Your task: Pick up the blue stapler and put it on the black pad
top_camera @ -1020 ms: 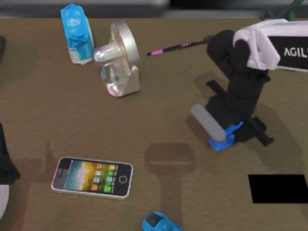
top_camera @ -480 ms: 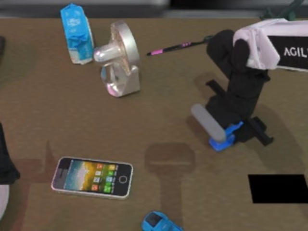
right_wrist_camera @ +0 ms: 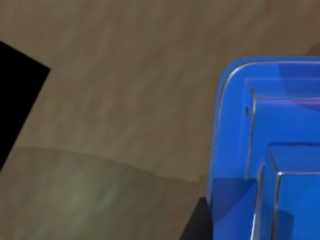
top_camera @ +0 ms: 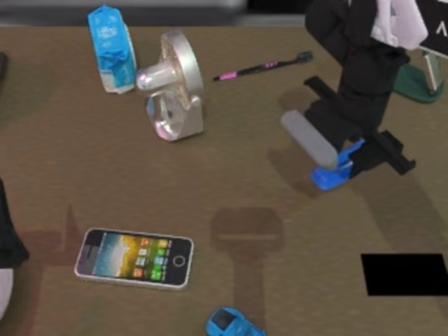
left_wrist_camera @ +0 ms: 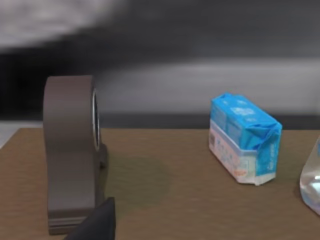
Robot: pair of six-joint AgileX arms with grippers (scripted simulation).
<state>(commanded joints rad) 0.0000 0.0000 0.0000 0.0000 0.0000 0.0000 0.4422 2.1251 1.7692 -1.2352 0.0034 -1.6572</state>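
Note:
The blue stapler point(top_camera: 333, 172) hangs above the table at the right, and my right gripper point(top_camera: 351, 162) is shut on it. Only its front end shows below the black fingers. In the right wrist view the blue stapler point(right_wrist_camera: 270, 150) fills the right third or so of the frame close up, beside one dark fingertip point(right_wrist_camera: 199, 222). The black pad point(top_camera: 404, 274) lies flat near the front right corner, in front of the gripper and a little to its right; a corner of this black pad point(right_wrist_camera: 15, 95) shows in the right wrist view. My left arm point(top_camera: 5, 245) is parked at the left edge, one finger point(left_wrist_camera: 100, 222) showing far off to the side.
A blue and white carton point(top_camera: 112, 49), a silver stand-like object point(top_camera: 171, 87) and a pink and black toothbrush point(top_camera: 262, 66) sit at the back. A smartphone point(top_camera: 133, 257) and a blue toy car point(top_camera: 231, 323) lie at the front. A green object point(top_camera: 423, 80) stands at the back right.
My right arm has risen with the stapler in its grip, shifting toward the back and slightly right. The green object behind it has come into view. The left arm has not moved.

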